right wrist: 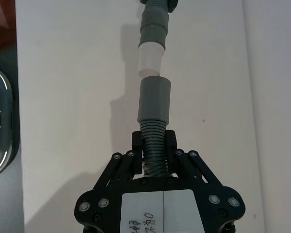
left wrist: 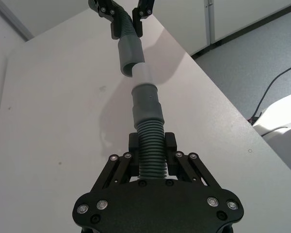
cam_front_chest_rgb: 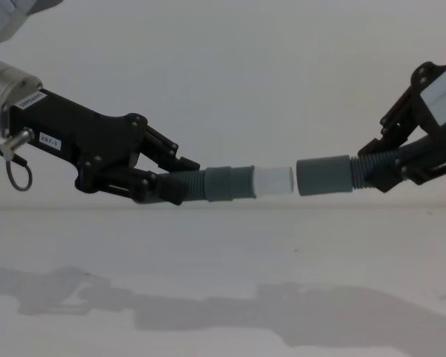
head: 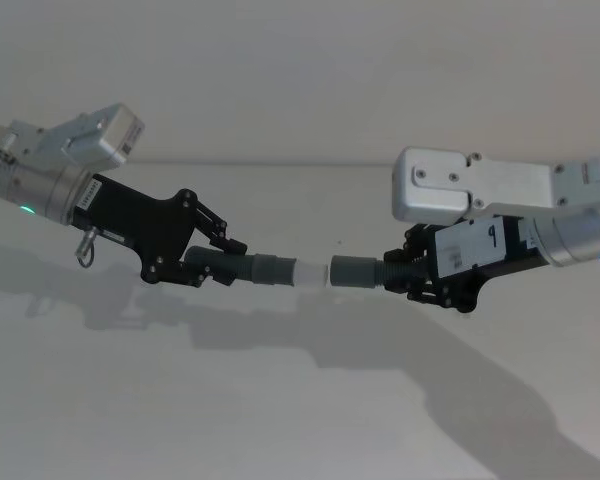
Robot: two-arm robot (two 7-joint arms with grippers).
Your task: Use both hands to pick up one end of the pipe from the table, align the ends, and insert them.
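1. The pipe [left wrist: 150,145] is held up in the air above the worktop [cam_front_chest_rgb: 223,253], both ends lifted and facing each other, well clear of the white surface.
2. The left pincer [head: 220,262] is clenched on the corrugated section just behind the stepped sleeve [cam_front_chest_rgb: 229,183], whose white tip [cam_front_chest_rgb: 273,181] points toward the other arm.
3. The right pincer [head: 398,270] is likewise clamped on the ribbed hose directly behind the plain open cuff [cam_front_chest_rgb: 324,176].
4. In the chest view a narrow gap separates white tip and cuff mouth; they look nearly level. The left wrist view suggests the cuff sits slightly off-axis, so a small correction seems needed before pushing in.
5. Handling, as a judgement: the hose looks light and flexible, so it will bend wherever it is unsupported; the smooth cuffs appear stiff. Gripping on the ribs close behind each cuff, as now, keeps the ends from drooping and gives the fingers ridges to bite against slipping.
6. Pushing while misaligned would likely buckle the hose instead of seating the tip.
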